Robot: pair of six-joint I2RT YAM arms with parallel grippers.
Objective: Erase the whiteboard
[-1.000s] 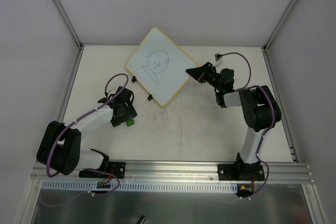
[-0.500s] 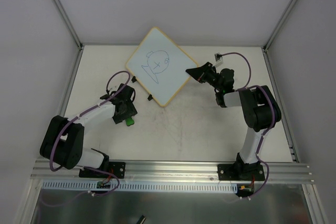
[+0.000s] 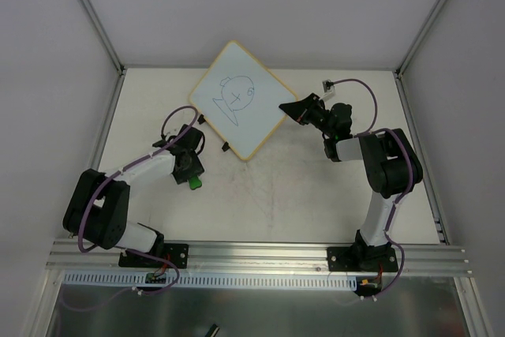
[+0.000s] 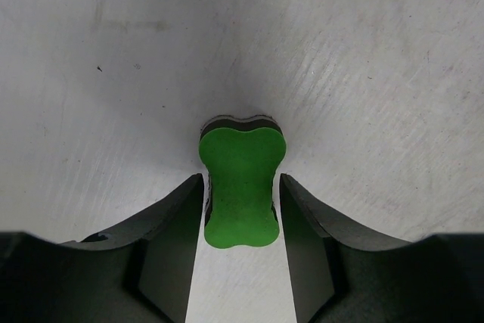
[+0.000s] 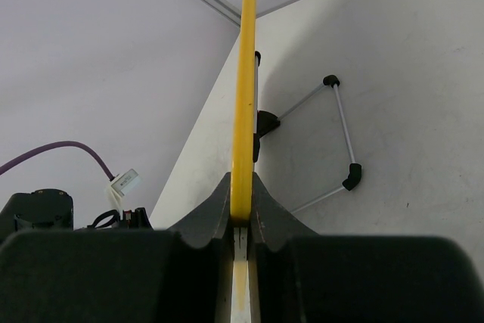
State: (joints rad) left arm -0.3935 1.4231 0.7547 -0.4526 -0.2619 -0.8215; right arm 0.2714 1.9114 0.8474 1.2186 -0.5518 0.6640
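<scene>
**A:** Your right end effector is clenched on the whiteboard. The yellow frame edge runs straight up between the two fingers, with no gap on either side.

**B:** From above, you have that board by its right-hand corner. It sits as a diamond at the far side of the table, and its top corner overlaps the back wall.

**A:** The doodle is in plain sight, dark lines across the middle of the white face. Two small black clips sit along the lower-left edge.

**B:** Now your left end effector. It's low over the table, near the board's lower-left edge but apart from it.

**A:** The wrist view puts the green eraser right between your fingers. One dark finger is hard by each side of it, and its wider end pokes out past the fingertips.

**B:** Are you squeezing it or only bracketing it?

**A:** I can't tell. The fingers sit right at its flanks, but nothing shows whether they press on it. Eraser and board are not touching.
</scene>
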